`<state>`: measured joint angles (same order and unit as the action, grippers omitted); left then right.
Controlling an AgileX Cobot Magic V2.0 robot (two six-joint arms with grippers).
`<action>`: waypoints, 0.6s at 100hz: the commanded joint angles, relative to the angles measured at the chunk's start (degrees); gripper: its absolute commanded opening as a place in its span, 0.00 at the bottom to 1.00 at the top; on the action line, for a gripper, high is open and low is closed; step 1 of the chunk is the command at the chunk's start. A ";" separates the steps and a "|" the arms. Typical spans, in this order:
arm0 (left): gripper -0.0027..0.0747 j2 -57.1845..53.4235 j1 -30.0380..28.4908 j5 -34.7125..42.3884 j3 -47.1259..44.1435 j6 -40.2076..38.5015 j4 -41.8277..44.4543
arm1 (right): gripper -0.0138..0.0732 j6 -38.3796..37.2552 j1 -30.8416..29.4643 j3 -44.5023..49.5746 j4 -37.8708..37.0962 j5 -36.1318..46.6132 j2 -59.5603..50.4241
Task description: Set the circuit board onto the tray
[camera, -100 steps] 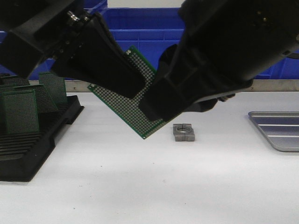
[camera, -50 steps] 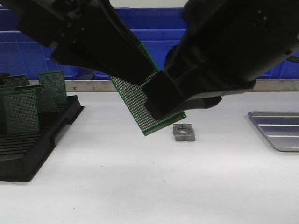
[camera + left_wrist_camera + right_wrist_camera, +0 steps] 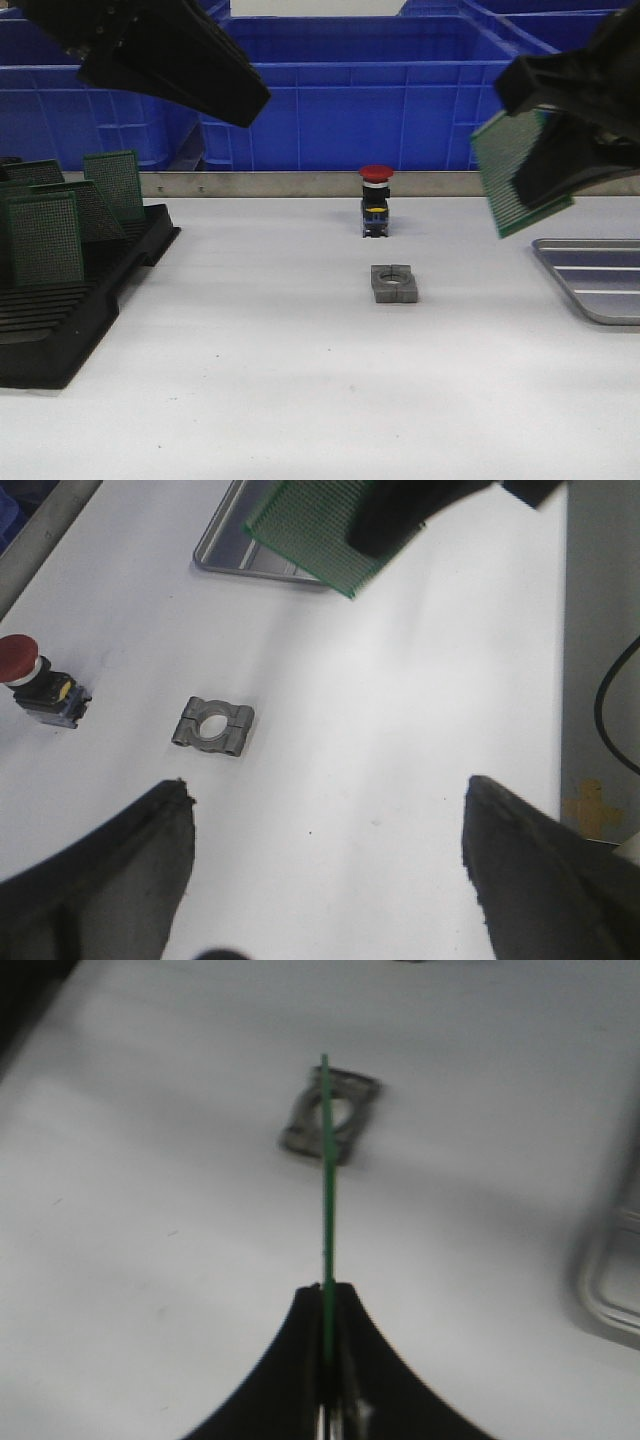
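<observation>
Right gripper (image 3: pixel 325 1360) clenched on thin green perforated circuit board (image 3: pixel 520 170), edge-held above table, left of flat silver-grey metal tray (image 3: pixel 600 280). Left gripper (image 3: pixel 325 880) released. Board judged light, stiff, slip-prone.

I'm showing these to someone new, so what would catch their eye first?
Probably the green circuit board held in the air by the right gripper, above the table near the metal tray at the right edge. Next, the red push button standing mid-table before the blue bins.
</observation>
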<state>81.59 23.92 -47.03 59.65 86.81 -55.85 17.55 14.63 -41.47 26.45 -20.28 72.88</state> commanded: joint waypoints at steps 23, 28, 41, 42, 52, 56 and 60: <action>0.71 -2.13 -0.26 -0.36 1.87 -0.53 -2.84 | 0.02 0.15 -18.19 -2.48 1.42 -2.93 4.72; 0.71 -2.13 -0.26 -0.36 1.87 -0.53 -2.84 | 0.02 0.74 -19.49 -3.51 1.30 -3.79 6.47; 0.71 -2.13 -0.26 -0.36 1.87 -0.53 -2.84 | 0.02 3.83 -21.27 -8.64 -0.11 -9.80 12.41; 0.71 -2.13 -0.26 -0.36 1.87 -0.53 -2.84 | 0.02 4.01 -21.28 -8.96 -0.19 -9.80 12.74; 0.71 -2.13 -0.26 -0.36 1.87 -0.53 -2.84 | 0.02 6.24 -21.61 -13.62 -0.39 -14.37 17.31; 0.71 -2.13 -0.26 -0.36 1.87 -0.53 -2.84 | 0.02 6.56 -21.61 -15.53 -0.39 -15.44 19.14; 0.71 -2.13 -0.26 -0.67 1.87 -0.53 -2.84 | 0.02 6.56 -21.61 -17.30 -0.39 -16.89 20.86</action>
<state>81.59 23.92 -47.37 59.65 86.81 -55.85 22.49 -6.55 -53.88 25.84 -34.92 92.32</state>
